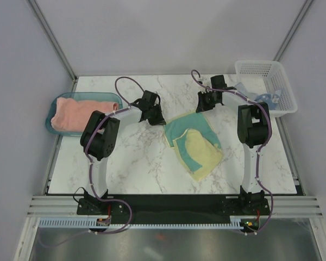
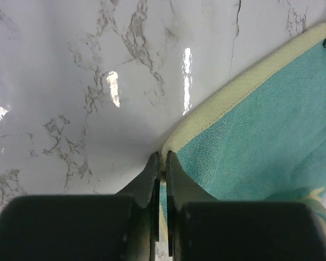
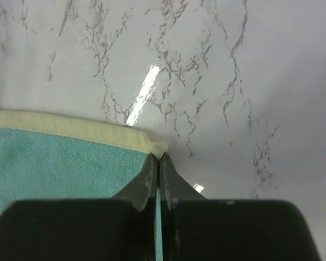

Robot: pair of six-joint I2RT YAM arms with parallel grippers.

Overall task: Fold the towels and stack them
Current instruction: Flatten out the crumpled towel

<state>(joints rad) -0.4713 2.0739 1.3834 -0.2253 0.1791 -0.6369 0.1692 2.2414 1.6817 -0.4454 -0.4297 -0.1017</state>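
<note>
the marble table (image 1: 130,163) has bare surface near and left of the middle, and also along its far side between the two arms. a translucent teal tray (image 1: 50,111) sits at the left edge, and a white mesh basket (image 1: 261,68) at the far right corner; both seem to reach a little over the slab's border. the yellow and teal towel (image 1: 201,152) lies about in the middle, slightly to the right, well apart from every edge. its near part is pale yellow and rounded, with a teal band curving across it, and the far part is mostly teal with a pale yellow hem. it looks partly doubled over itself, not flat. the left gripper (image 2: 161,163) is pressed together on the far left corner of this towel, the hem caught between its fingers. the right gripper (image 3: 157,161) is also closed tight, pinching the far right corner at the yellow hem. in both wrist views the corners are close to the shiny marble, but i cannot tell if they touch it. the salmon-pink towel (image 1: 79,115) lies folded inside the tray. the light blue towel (image 1: 271,97) is bunched in the basket, partly hidden behind the right arm.
</note>
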